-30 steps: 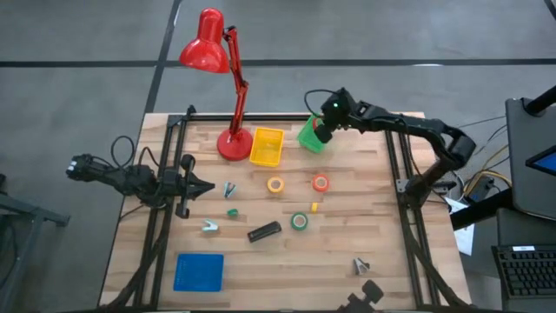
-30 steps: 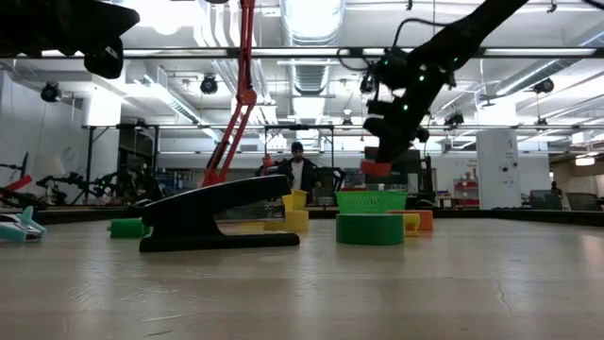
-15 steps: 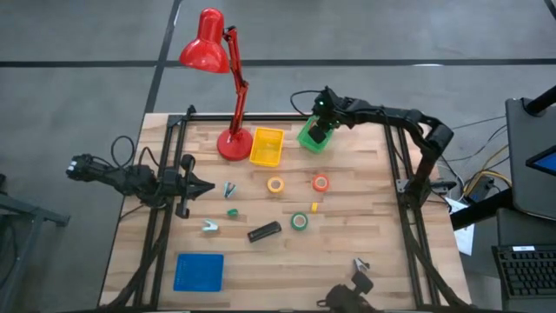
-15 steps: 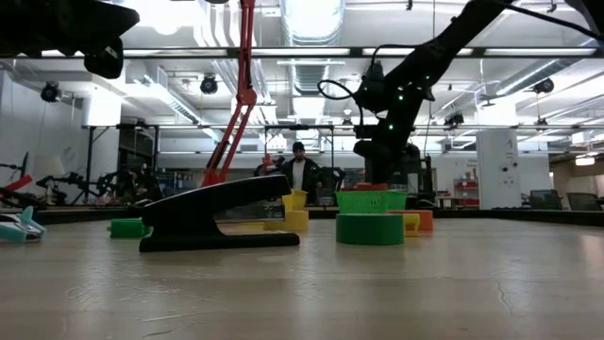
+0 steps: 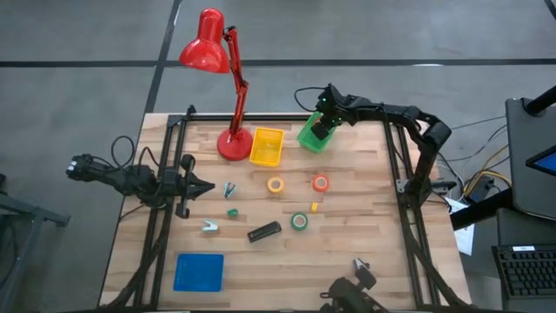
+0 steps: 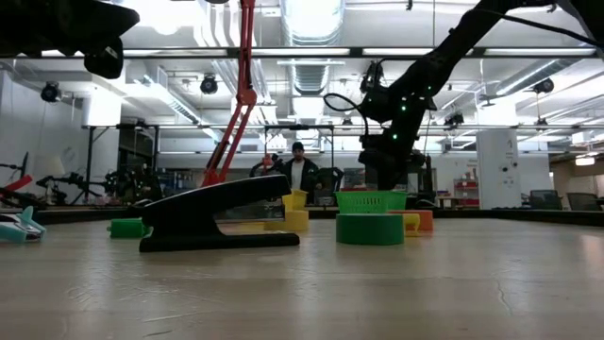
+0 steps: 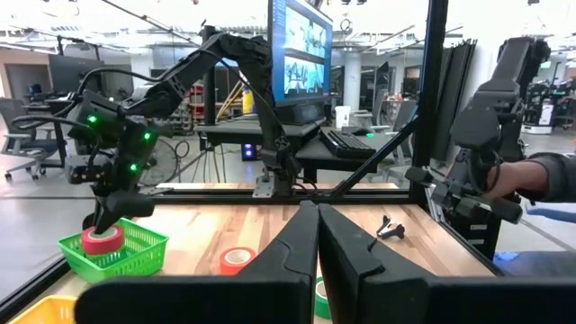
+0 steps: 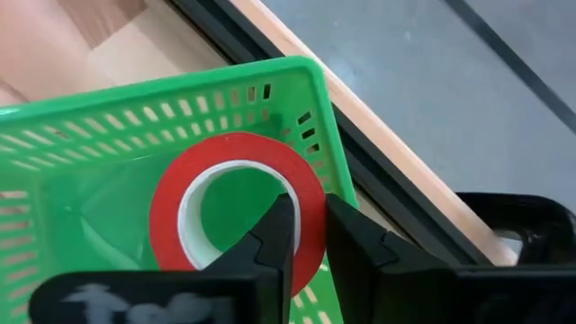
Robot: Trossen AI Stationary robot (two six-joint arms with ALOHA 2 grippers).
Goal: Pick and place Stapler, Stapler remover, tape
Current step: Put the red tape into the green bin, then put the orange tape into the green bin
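robotics lab — exposed ceiling ducts [image 6: 307, 71], monitor [image 7: 300, 52], office chairs — open workspace

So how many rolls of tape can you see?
4. A yellow roll, an orange-red roll and a green roll lie on the table. A red roll is in the green basket, pinched by the right gripper. More might be hidden.

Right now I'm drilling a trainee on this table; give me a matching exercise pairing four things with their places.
Things:
1. red tape roll
2. black stapler
3. blue tray
4. right pincer

Places:
A. near left corner
B. inside the green basket
C. table middle, beside the green tape roll
D. over the green basket, on the red roll's rim

Pairs: 1-B, 2-C, 3-A, 4-D
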